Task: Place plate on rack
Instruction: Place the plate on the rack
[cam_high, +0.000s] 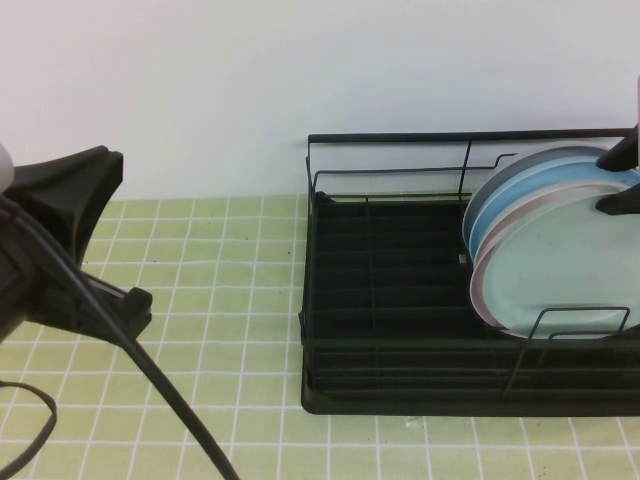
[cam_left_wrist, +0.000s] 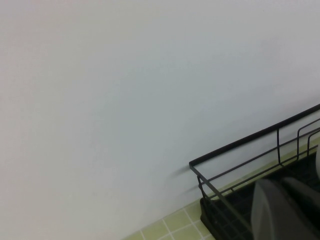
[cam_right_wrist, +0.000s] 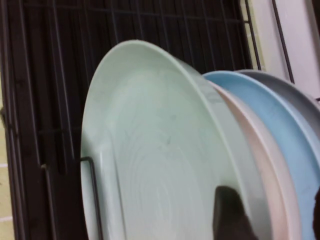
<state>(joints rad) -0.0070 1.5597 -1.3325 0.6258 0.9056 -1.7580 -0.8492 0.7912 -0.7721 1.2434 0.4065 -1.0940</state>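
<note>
Now, the mint-green plate (cam_high: 560, 265) stands on edge in the black rack (cam_high: 400, 300), frontmost of a stack at the rack's right end, leaning back against a pink plate (cam_right_wrist: 260, 165), a blue plate (cam_right_wrist: 280, 125) and a grey plate (cam_right_wrist: 295, 95) behind it. So this looks like the start of a grasp: the plate seems seated between the wire dividers, and what remains is to close on it without tipping the row.

The right gripper (cam_high: 618, 180) sits at the far right, over the stack's upper rim. One dark finger (cam_right_wrist: 232, 215) lies on the plate's front face, the other shows only at the frame's edge behind the stack, so it looks parted around the rims.

The left gripper (cam_left_wrist: 285, 210) hangs parked well to the left of the rack, above the green tiled table (cam_high: 200, 300); whether its fingers are parted or closed I cannot tell.
</note>
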